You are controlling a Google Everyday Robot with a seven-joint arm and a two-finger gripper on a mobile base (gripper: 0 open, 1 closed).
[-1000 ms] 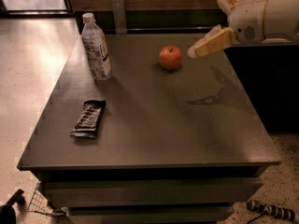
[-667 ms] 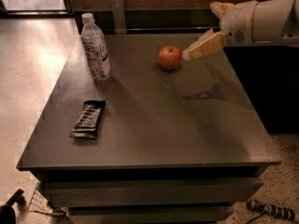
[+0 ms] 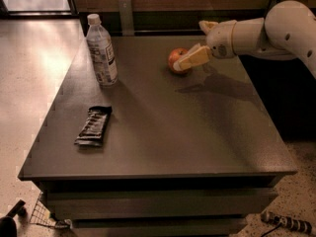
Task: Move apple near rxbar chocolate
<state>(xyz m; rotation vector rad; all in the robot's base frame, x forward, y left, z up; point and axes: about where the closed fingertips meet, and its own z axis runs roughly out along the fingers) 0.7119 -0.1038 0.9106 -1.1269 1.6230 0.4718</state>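
The red-orange apple [image 3: 174, 58] sits on the dark table [image 3: 163, 127] at the back centre. My gripper [image 3: 192, 45] reaches in from the right on a white arm. One pale finger [image 3: 191, 59] lies across the apple's right front side; the other finger [image 3: 207, 25] stands above and behind it. The fingers are spread apart, and I cannot tell whether the apple lies between them. The rxbar chocolate [image 3: 94, 126], a flat black wrapper, lies near the table's front left, far from the apple.
A clear plastic water bottle [image 3: 101, 51] with a white cap stands upright at the back left of the table. Shiny floor lies to the left. A dark cabinet stands to the right behind the arm.
My gripper has moved left and slightly down, from beside the apple to overlapping its right side. The apple, bar and bottle have not moved.
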